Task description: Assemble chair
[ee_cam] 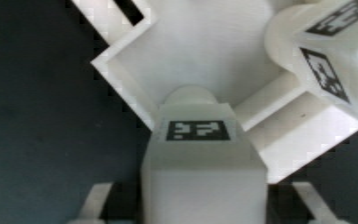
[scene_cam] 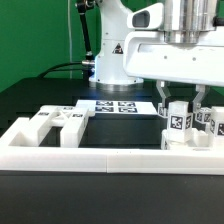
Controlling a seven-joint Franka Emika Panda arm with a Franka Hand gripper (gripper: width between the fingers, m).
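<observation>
White chair piece (scene_cam: 178,125) in tight jaws, near rail (scene_cam: 100,155) edge.

- An upright chair piece (scene_cam: 178,124) (ee_cam: 199,160), matte white and blocky with a black-and-white tag on its face, stands at the exterior view's right, clamped in the end effector (scene_cam: 180,112).
- More tagged pieces (scene_cam: 212,120) stand just beside it.
- Further white tagged pieces (scene_cam: 58,122) lie clustered at the exterior view's left.

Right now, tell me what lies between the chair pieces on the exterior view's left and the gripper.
In the exterior view, bare black table separates the chair pieces from the gripper; the marker board lies just behind that stretch.
</observation>
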